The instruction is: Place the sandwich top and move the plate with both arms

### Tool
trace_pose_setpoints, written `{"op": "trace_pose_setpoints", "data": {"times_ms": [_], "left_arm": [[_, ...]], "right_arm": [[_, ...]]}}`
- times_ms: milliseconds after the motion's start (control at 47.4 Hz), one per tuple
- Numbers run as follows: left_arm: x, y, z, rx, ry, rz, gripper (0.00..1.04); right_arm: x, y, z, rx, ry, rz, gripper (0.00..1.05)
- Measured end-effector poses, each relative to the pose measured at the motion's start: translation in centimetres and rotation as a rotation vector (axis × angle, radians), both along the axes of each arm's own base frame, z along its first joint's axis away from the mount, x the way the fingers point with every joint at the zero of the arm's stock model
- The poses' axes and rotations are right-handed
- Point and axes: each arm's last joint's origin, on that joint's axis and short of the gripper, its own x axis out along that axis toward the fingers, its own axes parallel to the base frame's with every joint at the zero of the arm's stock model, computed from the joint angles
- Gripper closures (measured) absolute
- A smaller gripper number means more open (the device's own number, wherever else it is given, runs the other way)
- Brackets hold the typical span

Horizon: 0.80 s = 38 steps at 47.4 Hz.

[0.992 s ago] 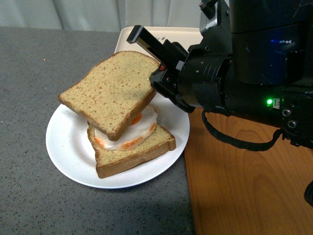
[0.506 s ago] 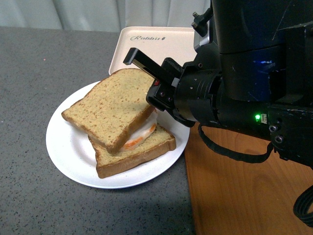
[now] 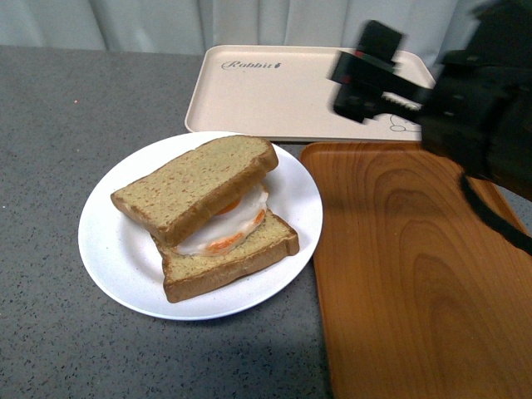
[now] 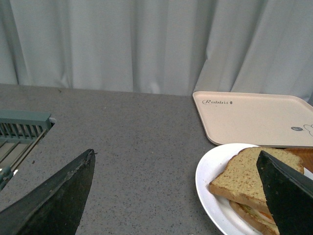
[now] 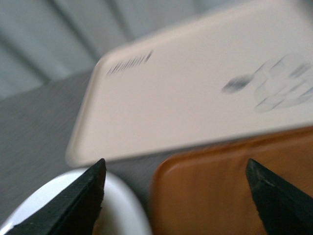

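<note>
The sandwich top lies tilted on the fried egg and the lower bread slice, all on the round white plate. My right gripper is open and blurred, raised over the beige tray at the back right, apart from the sandwich. In the left wrist view my left gripper is open above bare grey tabletop, with the plate and sandwich top just beside one finger. In the right wrist view the open gripper hangs over the plate rim and the orange-brown tray.
A beige rabbit tray lies at the back. An orange-brown wood-grain tray sits directly right of the plate. A grey-green rack shows at the edge of the left wrist view. White curtains close off the back.
My right gripper let go of the sandwich top, which dropped onto the egg, and then pulled back up and to the right over the beige tray.
</note>
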Motion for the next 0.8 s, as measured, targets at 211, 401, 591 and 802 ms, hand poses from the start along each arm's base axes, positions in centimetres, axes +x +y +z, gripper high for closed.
{"op": "trace_pose_setpoints", "data": {"times_ms": [211, 401, 591, 802], "left_arm": [[0.0, 0.0, 0.0, 0.000, 0.000, 0.005, 0.06], [0.0, 0.0, 0.0, 0.000, 0.000, 0.002, 0.06], [0.0, 0.0, 0.0, 0.000, -0.001, 0.005, 0.06], [0.0, 0.0, 0.0, 0.000, 0.000, 0.003, 0.06]], "right_arm": [[-7.2, -9.2, 3.3, -0.308, -0.275, -0.111, 0.60], [-15.0, -13.0, 2.2, -0.370, -0.168, -0.109, 0.93], [-19.2, -13.0, 3.9, -0.374, -0.303, -0.120, 1.04], [-19.4, -13.0, 4.0, -0.373, -0.325, -0.124, 1.04]]}}
